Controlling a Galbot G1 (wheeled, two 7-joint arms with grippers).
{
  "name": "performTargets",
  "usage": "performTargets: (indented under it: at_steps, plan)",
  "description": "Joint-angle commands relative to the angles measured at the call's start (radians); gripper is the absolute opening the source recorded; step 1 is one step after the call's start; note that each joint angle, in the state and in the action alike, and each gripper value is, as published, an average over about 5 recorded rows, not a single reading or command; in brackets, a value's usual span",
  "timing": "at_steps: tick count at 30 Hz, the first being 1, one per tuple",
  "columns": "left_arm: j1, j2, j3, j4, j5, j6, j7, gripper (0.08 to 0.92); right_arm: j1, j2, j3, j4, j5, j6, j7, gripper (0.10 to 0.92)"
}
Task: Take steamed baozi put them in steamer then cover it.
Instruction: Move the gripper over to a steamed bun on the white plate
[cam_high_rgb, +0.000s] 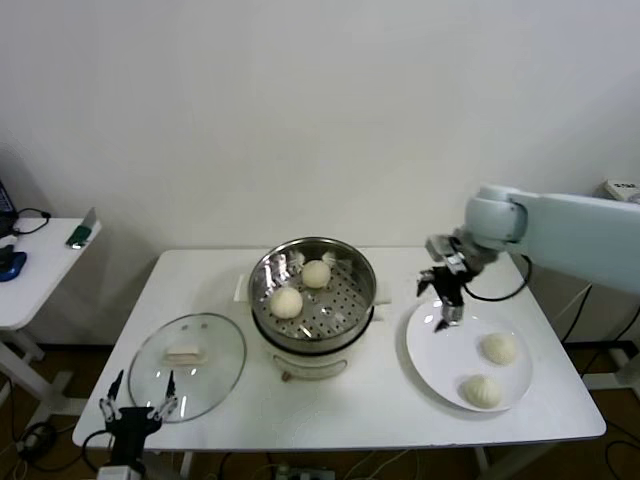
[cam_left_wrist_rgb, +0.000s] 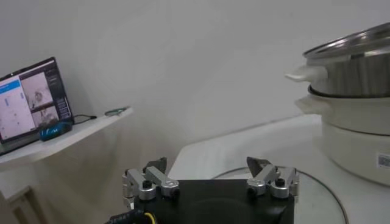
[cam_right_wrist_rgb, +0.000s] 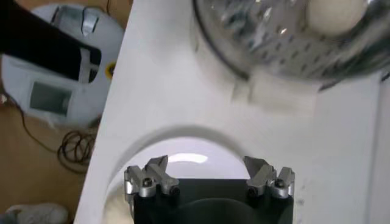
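Hovering above the far inner rim of the white plate (cam_high_rgb: 430, 350), the right gripper (cam_high_rgb: 447, 300) points down with its fingers spread wide and holding nothing. The two steamed baozi (cam_high_rgb: 499, 347) left on that plate sit beyond its fingertips toward the robot and outward, away from the steamer (cam_high_rgb: 312, 290), which holds two more on its tray; being round, they offer no long axis. The left gripper (cam_high_rgb: 137, 404), also released and empty, waits well above the near table edge, just beside the cover (cam_high_rgb: 187, 366), much farther from those buns.
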Motion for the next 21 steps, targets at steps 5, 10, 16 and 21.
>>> performTargets:
  at_steps: [5,10,16,21]
  plan:
    - [0.004,-0.008,-0.001,0.006,0.008,0.0,0.002,0.823,-0.283,-0.234,0.088,0.018,-0.293,0.037,0.003,0.823]
    - [0.005,-0.011,-0.001,0.012,0.014,0.0,0.003,0.823,-0.339,-0.226,0.119,-0.009,-0.304,0.041,0.007,0.823]
    - [0.003,-0.012,-0.002,0.016,0.017,0.002,0.002,0.823,-0.345,-0.196,0.113,-0.03,-0.3,0.041,-0.008,0.823]
    - [0.005,-0.015,-0.005,0.02,0.016,0.003,0.001,0.823,-0.35,-0.162,0.107,-0.05,-0.292,0.04,-0.012,0.823]
